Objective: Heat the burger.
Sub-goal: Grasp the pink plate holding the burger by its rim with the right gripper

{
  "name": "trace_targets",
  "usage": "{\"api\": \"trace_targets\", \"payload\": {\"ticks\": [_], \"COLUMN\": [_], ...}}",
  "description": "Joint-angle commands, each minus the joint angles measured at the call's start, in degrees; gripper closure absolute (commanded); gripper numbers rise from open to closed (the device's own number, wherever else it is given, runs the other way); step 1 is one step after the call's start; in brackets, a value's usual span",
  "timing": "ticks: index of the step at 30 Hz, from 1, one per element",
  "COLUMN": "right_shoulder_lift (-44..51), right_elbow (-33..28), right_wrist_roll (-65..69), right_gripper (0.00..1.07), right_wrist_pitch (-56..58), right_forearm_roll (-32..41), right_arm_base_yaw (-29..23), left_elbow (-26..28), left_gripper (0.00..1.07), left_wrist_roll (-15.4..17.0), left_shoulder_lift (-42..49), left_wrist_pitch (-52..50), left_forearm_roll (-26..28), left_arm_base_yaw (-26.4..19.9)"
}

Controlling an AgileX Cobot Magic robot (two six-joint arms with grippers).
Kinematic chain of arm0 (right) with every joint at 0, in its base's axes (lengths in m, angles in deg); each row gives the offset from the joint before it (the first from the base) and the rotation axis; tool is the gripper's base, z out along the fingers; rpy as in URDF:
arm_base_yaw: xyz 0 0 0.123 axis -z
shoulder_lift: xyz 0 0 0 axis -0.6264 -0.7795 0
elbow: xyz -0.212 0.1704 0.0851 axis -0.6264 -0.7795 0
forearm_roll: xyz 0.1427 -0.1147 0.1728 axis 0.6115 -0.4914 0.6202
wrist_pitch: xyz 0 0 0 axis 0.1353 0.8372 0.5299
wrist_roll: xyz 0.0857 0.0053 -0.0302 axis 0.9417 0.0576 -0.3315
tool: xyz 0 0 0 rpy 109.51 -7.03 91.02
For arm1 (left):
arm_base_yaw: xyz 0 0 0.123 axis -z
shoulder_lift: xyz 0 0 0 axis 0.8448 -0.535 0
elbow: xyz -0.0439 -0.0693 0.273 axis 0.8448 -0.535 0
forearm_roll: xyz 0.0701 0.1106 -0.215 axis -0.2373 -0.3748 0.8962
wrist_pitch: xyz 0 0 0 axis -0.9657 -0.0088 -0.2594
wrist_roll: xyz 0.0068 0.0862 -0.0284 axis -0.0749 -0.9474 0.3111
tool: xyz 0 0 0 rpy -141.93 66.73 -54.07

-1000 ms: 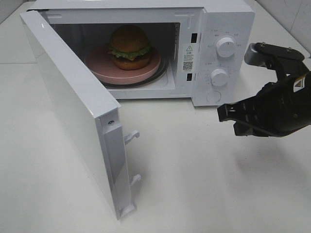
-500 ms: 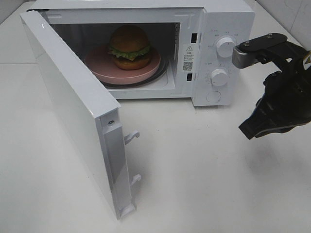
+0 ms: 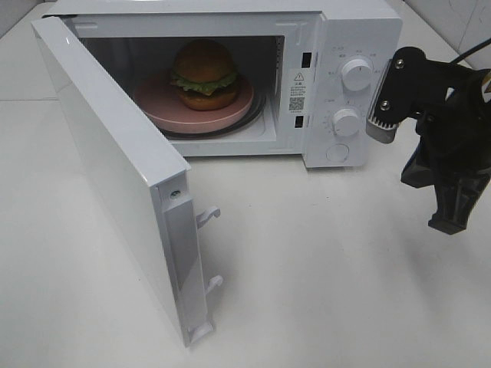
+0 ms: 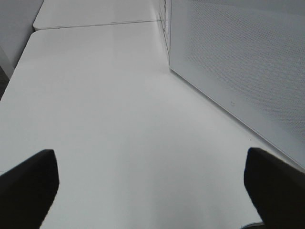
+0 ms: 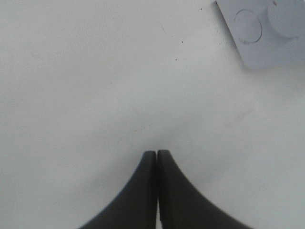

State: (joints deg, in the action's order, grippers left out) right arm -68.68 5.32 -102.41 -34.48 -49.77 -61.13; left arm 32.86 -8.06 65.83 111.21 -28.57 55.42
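One burger (image 3: 204,74) on a pink plate (image 3: 153,101) inside the open microwave (image 3: 360,31), my right tool (image 5: 157,156) pressed together over the table (image 3: 322,268), my left tool (image 4: 151,191) spread, empty.

The top of the microwave (image 3: 360,46) is cut off by the upper edge of the high view, and the print around its dials (image 3: 357,74) and on the sticker (image 3: 297,90) beside the opening is too small to be read. The back of the plate (image 3: 153,107) is hidden by the burger (image 3: 203,73). The right arm (image 3: 453,130) is cut by that view's right edge. Of the left gripper (image 4: 151,186), only two dark fingertips (image 4: 28,186) are shown, cropped by the wrist picture's border. What lies behind the dotted door (image 4: 238,71) cannot be told there. The right gripper (image 5: 157,153) is cropped at its base, and a blurred microwave corner is cut off in the same view.
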Motion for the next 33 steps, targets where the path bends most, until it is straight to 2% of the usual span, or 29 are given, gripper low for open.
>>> {"api": "trace_targets", "payload": {"ticks": [1,5,19,21,22,23,24,25,26,27,29,30,32,33], "right_shoulder_lift": [0.3,0.2,0.2,0.2,0.2,0.2,0.2,0.2,0.2,0.2,0.0,0.0,-0.8,-0.8], "right_elbow": [0.3,0.3,0.3,0.3,0.3,0.3,0.3,0.3,0.3,0.3,0.3,0.3,0.3,0.3], "right_wrist_roll": [-9.1,-15.4,-15.5,-15.3,-15.3,-15.3,-15.3,-15.2,-14.8,-14.8,-11.2,-11.2,-7.3,-7.3], "right_gripper": [1.06,1.06,1.0,0.86,0.86,0.8,0.8,0.65,0.55,0.55,0.19,0.19,0.06,0.06], "right_wrist_pitch": [-2.4,-2.3,-2.1,-2.2,-2.2,-2.2,-2.2,-2.2,-2.2,-2.2,-2.5,-2.5,-3.6,-3.6], "right_forearm_roll": [-0.6,-0.6,-0.6,-0.7,-0.7,-0.7,-0.7,-1.3,-2.1,-2.1,-5.2,-5.2,-7.2,-7.2], "right_arm_base_yaw": [0.0,0.0,0.0,0.0,0.0,0.0,0.0,-1.1,-1.7,-1.7,-4.2,-4.2,-5.6,-5.6], "left_elbow": [0.1,0.1,0.1,0.1,0.1,0.1,0.1,0.1,0.1,0.1,0.1,0.1,0.1,0.1], "left_gripper": [0.09,0.09,0.09,0.09,0.09,0.09,0.09,0.09,0.09,0.09,0.09,0.09,0.09,0.09], "left_wrist_roll": [-0.1,-0.1,-0.1,-0.1,-0.1,-0.1,-0.1,-0.1,-0.1,-0.1,-0.1,-0.1,-0.1,-0.1], "left_shoulder_lift": [0.1,0.1,0.1,0.1,0.1,0.1,0.1,0.1,0.1,0.1,0.1,0.1,0.1,0.1], "left_wrist_pitch": [-0.4,-0.4,-0.4,-0.4,-0.4,-0.4,-0.4,-0.4,-0.4,-0.4,-0.4,-0.4,-0.4,-0.4], "left_forearm_roll": [0.4,0.4,0.4,0.4,0.4,0.4,0.4,0.4,0.4,0.4,0.4,0.4,0.4,0.4], "left_arm_base_yaw": [-0.1,-0.1,-0.1,-0.1,-0.1,-0.1,-0.1,-0.1,-0.1,-0.1,-0.1,-0.1,-0.1,-0.1]}}
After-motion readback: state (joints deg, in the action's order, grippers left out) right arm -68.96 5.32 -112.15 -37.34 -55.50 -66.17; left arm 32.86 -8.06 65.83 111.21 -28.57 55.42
